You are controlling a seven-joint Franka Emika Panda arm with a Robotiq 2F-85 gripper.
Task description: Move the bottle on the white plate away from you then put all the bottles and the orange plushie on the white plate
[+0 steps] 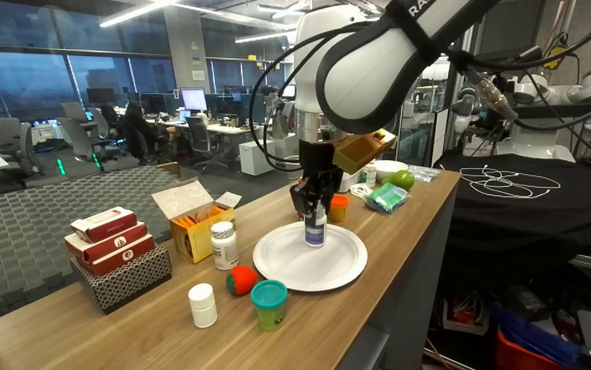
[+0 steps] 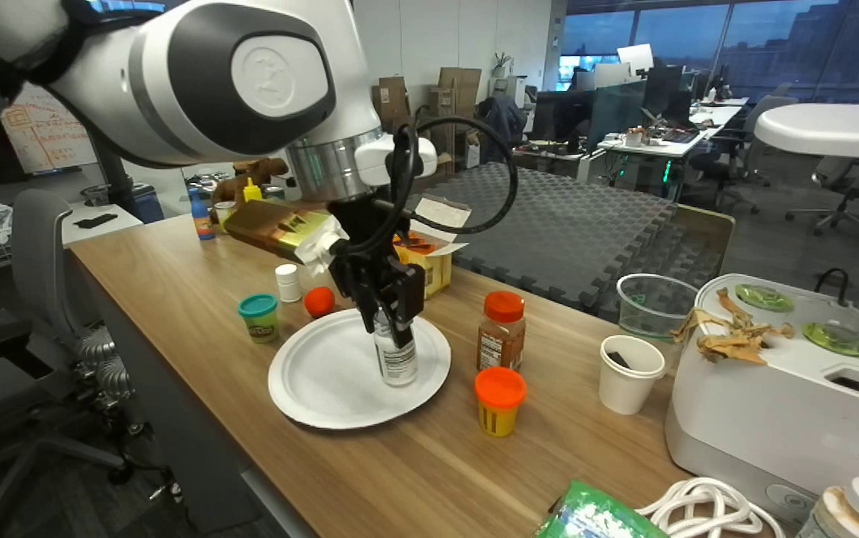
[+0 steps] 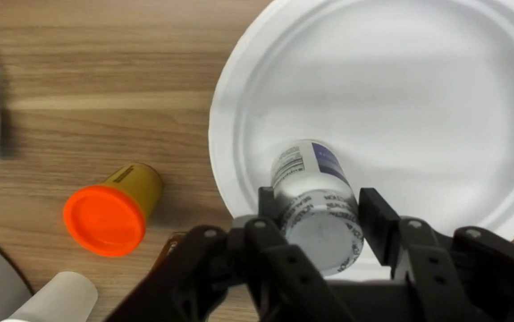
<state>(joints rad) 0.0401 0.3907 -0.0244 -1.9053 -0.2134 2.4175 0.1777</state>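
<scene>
The white plate (image 1: 275, 275) lies on the table and also shows in the wrist view (image 3: 395, 112). A white, blue-labelled bottle (image 1: 315, 235) stands on it. My gripper (image 3: 317, 201) is shut on this bottle (image 3: 315, 170) around its cap, from above. The orange plushie (image 1: 243, 280), red-orange with green, lies beside the plate; an exterior view also shows it (image 2: 319, 302). Off the plate stand a silver-capped white bottle (image 1: 225, 249), a small white bottle (image 1: 203, 308) and a red-capped brown bottle (image 2: 501, 340). The brown bottle is mostly hidden in the wrist view.
A teal-lidded cup (image 1: 269, 308) and an orange-lidded cup (image 2: 499, 403) stand close to the plate. An open yellow box (image 1: 198, 236) and stacked red boxes (image 1: 113, 241) line the far side. A paper cup (image 2: 627, 377) and a white appliance (image 2: 788, 418) stand beyond.
</scene>
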